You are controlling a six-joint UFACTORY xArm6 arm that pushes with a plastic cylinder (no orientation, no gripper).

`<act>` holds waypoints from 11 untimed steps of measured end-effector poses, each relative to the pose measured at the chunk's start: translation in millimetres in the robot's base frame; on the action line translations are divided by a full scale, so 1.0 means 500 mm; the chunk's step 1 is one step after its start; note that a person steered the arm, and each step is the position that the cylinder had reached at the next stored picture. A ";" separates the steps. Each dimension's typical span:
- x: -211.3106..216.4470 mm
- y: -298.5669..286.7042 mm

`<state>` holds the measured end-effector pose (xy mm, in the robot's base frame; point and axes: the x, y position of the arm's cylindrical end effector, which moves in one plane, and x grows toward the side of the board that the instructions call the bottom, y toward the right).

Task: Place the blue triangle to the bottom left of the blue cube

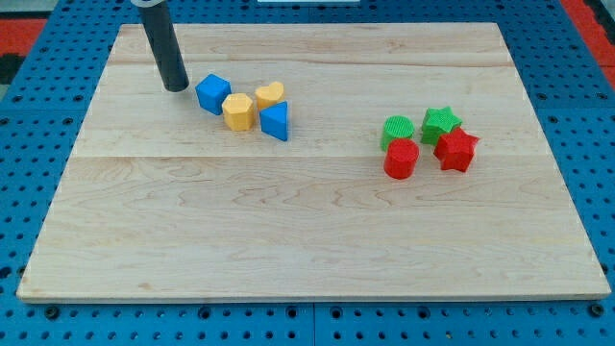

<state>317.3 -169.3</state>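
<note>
Two blue blocks share the worktop [307,221]: my tip [176,88], a bare rod without fingers, rests just left of the blue cube [212,93], while the blue triangle [276,121] waits at its lower right, beyond a yellow hexagon [238,111].

Pale wood desk [307,231], plank seams running 9 to 3 o'clock, sits on a blue pegboard base [38,173] w/ rows of holes. Red bits at the 11 & 1 o'clock corners. Even light, soft shadows.
</note>
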 end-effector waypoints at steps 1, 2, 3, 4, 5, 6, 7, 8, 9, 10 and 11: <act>-0.055 0.016; -0.134 0.100; -0.184 0.236; -0.174 0.306; -0.107 0.347; -0.058 0.405; 0.047 0.419; 0.128 0.366; 0.134 0.357; 0.134 0.309; 0.155 0.264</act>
<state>394.8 -37.2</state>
